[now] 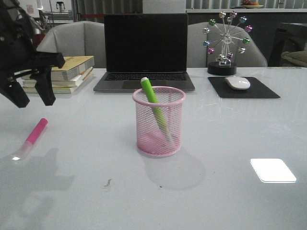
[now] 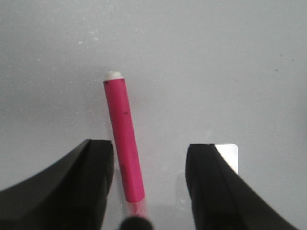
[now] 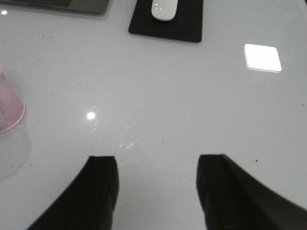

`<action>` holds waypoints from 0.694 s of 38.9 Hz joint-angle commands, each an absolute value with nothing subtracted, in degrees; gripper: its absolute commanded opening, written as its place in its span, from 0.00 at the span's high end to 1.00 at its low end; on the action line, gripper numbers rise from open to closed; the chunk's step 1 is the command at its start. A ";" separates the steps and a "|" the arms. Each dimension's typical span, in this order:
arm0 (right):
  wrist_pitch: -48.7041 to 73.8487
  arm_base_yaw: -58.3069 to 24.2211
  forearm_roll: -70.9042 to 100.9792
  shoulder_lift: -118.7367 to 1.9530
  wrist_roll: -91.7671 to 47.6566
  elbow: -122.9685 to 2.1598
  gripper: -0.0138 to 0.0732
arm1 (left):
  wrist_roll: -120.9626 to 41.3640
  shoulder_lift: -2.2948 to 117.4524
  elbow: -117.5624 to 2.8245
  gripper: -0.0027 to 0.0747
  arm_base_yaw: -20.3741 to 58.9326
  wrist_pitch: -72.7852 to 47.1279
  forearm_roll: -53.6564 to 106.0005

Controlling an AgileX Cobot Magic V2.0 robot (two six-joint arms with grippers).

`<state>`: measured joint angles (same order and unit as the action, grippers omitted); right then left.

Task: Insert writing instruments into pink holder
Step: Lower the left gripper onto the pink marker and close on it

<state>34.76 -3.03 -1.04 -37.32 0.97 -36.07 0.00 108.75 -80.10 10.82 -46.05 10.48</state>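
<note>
**Now: one marker in, pink one yet to grasp**

Green marker (image 1: 154, 109) stands tilted inside the pink holder (image 1: 159, 122), tip down toward the base, butt leaning over the far-left rim. Pink marker (image 1: 33, 135) lies flat on the surface (image 1: 230, 143), well to the left of the holder, clear cap toward me.

Risks, as I judge them:
- In my left wrist view the pink marker (image 2: 124, 146) sits off-centre, just beside one finger (image 2: 91, 182) and well apart from the other. Closing like this could push or roll it rather than pinch it.
- On insertion, the leaning green marker may block the opening, or a knock may tip the light mesh holder.

Pose: my left pincer (image 1: 32, 98) hangs above the surface, up and behind the pink marker, fingers spread and pointing down, holding nothing. My right pincer (image 3: 156, 191) is also spread and empty, hovering over bare surface to the right of the holder (image 3: 8, 108); not seen in the front view.
</note>
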 commanded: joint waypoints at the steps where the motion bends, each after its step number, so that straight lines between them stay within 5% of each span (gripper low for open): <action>1: 30.53 -2.61 -1.46 -37.08 0.37 -37.69 0.29 | 0.89 107.70 -81.84 0.43 11.14 -44.37 11.01; 27: 30.53 -2.61 -1.46 -37.08 0.37 -37.69 0.29 | 0.89 114.22 -81.84 0.45 11.14 -41.72 9.65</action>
